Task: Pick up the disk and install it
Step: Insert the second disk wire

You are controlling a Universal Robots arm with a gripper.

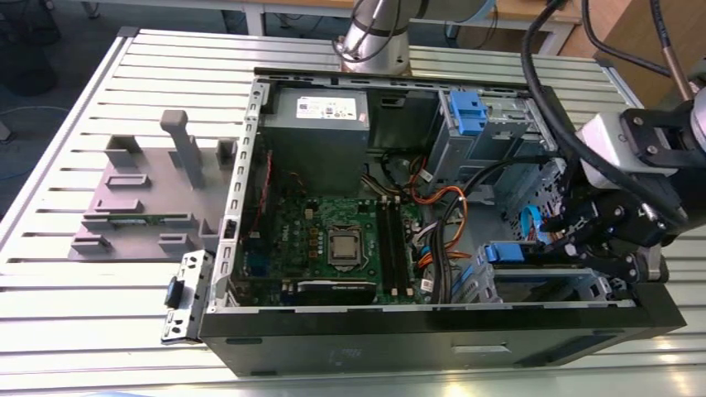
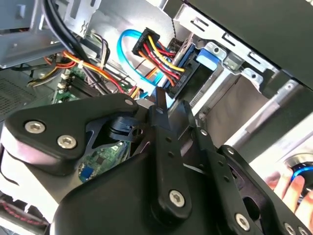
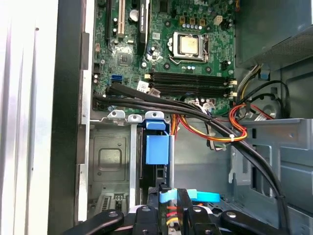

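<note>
Whether the fingers are clamped on anything or merely close together cannot be told. The gripper [image 1: 576,238] is lowered into the open computer case [image 1: 441,331], at the corner on the exterior view's right. In the first wrist view a bundle of red and yellow wires [image 3: 171,215] shows at the gripper [image 3: 172,203], with a light blue cable [image 3: 200,197] just beside it.

The disk [image 1: 505,252] sits in the metal drive cage [image 1: 551,285] at that corner, just beside the gripper, its blue bracket facing the motherboard [image 1: 331,240].

In the second wrist view, one black plug [image 2: 146,41] carries red, yellow and black wires and sits just beside the disk's end [image 2: 205,58], and a person's hand [image 2: 288,188] shows at the picture's edge.

In the first wrist view, the disk [image 3: 157,149] stands upright in its cage, near one processor socket [image 3: 188,45].

In the exterior view there are two blue brackets: the disk's and a second [image 1: 469,112] in the upper bay. One grey power-supply box [image 1: 320,124] lies in the case. One grey stand [image 1: 144,194] with upright posts rests on the slatted bench [image 1: 66,298], outside the case.
</note>
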